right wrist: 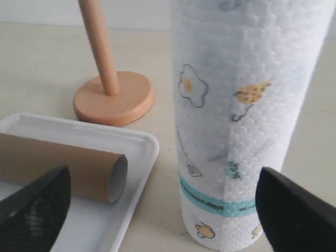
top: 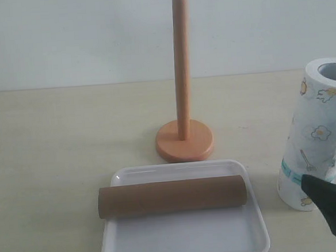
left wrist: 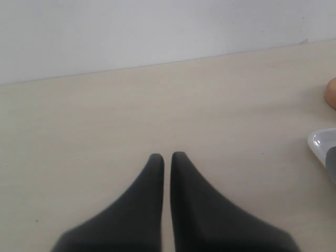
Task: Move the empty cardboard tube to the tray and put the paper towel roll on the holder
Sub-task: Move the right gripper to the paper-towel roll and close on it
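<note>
With the right claw [right wrist: 163, 170] spread wide and empty, the upright paper towel roll [right wrist: 236, 105] stands just ahead, off to one side, so an off-centre or low squeeze could topple it toward the tray [right wrist: 142, 142] holding the empty cardboard tube [right wrist: 63, 163].

That paper towel roll [top: 324, 126] runs off the right edge, its lower corner hidden behind the right gripper [right wrist: 164, 176]. From the left wrist, just a tray [left wrist: 320, 143] corner, an orange sliver of holder [left wrist: 331, 92] and the tube's end peek in. The cardboard tube [right wrist: 63, 165] loses its far end up close.
</note>
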